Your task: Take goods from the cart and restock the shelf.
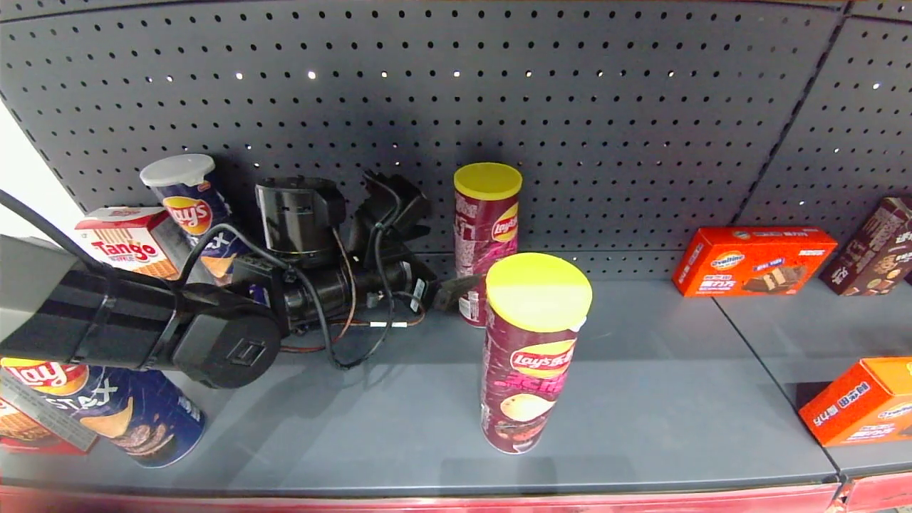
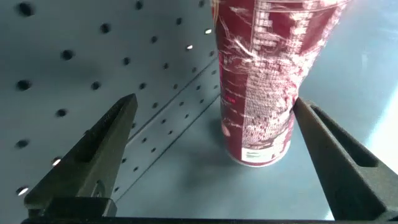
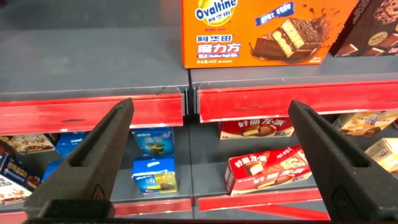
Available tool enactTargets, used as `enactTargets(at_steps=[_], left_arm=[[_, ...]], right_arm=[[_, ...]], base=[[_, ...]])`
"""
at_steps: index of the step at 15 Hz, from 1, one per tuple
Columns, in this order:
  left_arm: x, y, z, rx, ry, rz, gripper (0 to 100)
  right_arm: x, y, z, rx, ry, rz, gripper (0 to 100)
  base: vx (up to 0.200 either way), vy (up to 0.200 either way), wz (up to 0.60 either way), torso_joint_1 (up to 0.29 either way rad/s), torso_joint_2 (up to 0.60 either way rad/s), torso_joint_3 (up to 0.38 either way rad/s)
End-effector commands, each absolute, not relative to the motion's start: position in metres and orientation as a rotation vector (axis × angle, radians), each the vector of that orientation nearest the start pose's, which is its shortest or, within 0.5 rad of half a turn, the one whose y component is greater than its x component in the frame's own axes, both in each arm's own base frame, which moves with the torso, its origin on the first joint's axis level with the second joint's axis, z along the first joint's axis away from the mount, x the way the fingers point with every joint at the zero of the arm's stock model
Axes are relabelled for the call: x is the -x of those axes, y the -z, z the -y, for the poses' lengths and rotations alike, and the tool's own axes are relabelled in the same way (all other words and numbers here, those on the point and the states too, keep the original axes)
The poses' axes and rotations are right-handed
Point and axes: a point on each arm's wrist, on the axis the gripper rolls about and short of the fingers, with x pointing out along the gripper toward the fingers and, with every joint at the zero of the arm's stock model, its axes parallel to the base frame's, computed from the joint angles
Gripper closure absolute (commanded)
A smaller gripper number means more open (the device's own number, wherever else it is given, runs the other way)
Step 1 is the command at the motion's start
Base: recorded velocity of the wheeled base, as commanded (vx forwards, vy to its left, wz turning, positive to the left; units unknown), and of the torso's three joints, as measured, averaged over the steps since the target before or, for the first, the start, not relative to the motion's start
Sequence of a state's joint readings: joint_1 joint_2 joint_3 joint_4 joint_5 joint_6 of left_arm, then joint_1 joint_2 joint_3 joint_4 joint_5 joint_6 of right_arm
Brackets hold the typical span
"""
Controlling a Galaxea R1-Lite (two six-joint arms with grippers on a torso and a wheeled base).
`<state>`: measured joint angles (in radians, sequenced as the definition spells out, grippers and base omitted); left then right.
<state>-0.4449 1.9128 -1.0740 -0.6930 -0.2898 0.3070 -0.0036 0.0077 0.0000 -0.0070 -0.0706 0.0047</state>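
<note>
dark grey pegboard (image 1: 499,85) backs a flat grey metal shelf (image 1: 662,399) with a red front rail. two tall maroon cardboard chip canisters with yellow plastic lids stand upright near the middle. the rear canister (image 1: 487,235) is close to the pegboard. the front canister (image 1: 531,356) is nearer the shelf's edge and a little to the right, and its lid covers part of the rear one's base in the head view.

the left gripper (image 2: 216,102) lies low over the shelf, coming in from the left. it is spread wide, with the rear canister's lower body between its fingers. one finger (image 2: 339,162) sits just beside the canister wall, and i cannot tell whether it touches. the other is apart from it, toward the pegboard.

behind the left arm a blue chip canister with a white lid (image 1: 191,206) stands near the pegboard, beside a red-and-white wafer box (image 1: 128,242). a second blue canister (image 1: 135,413) sits at the front left, its top hidden by the arm. well apart to the right are a flat orange snack box (image 1: 752,260), a brown box (image 1: 873,249) and another orange box (image 1: 858,402) at the front.

the right gripper (image 3: 210,104) is wide open and holds nothing. it faces lower shelves with red price rails (image 3: 93,112), a large orange wafer box (image 3: 261,31) above, and small blue boxes (image 3: 154,174) and red boxes (image 3: 267,171) below.
</note>
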Motion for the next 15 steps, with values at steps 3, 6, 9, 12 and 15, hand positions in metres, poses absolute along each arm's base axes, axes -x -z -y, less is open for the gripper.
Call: enactTargets(at_steps=[3,6,9,12,15], left_arm=[[-0.334,-0.195,0.165,-0.292,0.723,-0.001,0],[-0.332,-0.194,0.163,-0.285,0.704,0.009,0],[-0.327,-0.193,0.159,-0.284,0.695,0.009,0],[-0.328,-0.193,0.154,-0.277,0.673,0.005,0],[-0.329,-0.194,0.153,-0.255,0.647,-0.005,0]], right_arm=[[0.022,-0.076,0.002,-0.005,0.074,-0.001,0],[0.022,-0.076,0.002,-0.005,0.074,0.000,0],[0.022,-0.076,0.002,-0.005,0.074,-0.001,0],[0.022,-0.076,0.002,-0.005,0.074,-0.001,0],[0.022,-0.076,0.002,-0.005,0.074,-0.001,0]], base=[[0.000,0.000,0.00,0.000,0.00,0.000],[0.000,0.000,0.00,0.000,0.00,0.000],[0.000,0.000,0.00,0.000,0.00,0.000],[0.000,0.000,0.00,0.000,0.00,0.000],[0.000,0.000,0.00,0.000,0.00,0.000]])
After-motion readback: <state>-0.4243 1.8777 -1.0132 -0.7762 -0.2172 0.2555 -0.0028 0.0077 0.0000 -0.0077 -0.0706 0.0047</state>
